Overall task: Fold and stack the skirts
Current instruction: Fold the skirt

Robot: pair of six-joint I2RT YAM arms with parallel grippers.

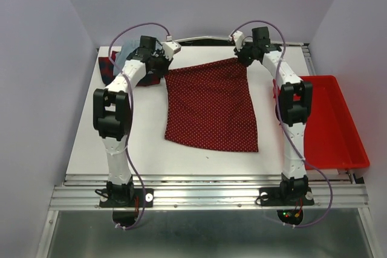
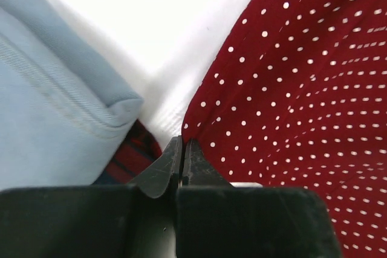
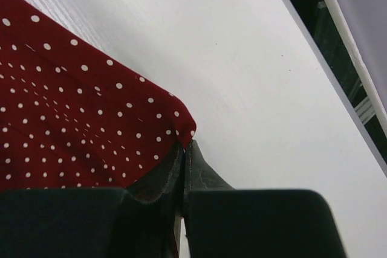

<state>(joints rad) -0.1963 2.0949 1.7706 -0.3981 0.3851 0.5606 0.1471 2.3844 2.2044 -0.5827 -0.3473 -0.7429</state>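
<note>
The dark red skirt with white dots is spread out over the middle of the table, its far edge held up by both grippers. My left gripper is at its far left corner. In the left wrist view the left gripper is shut, with the corner of the dotted skirt pinched at its tips. My right gripper is at the far right corner. In the right wrist view the right gripper is shut on the tip of the dotted skirt. The pale blue skirt lies on the plaid skirt at the far left.
The pale blue skirt and plaid skirt sit in the table's far left corner, close behind the left arm. A bright red plastic tray stands along the right edge. The table's back edge runs just beyond the right gripper.
</note>
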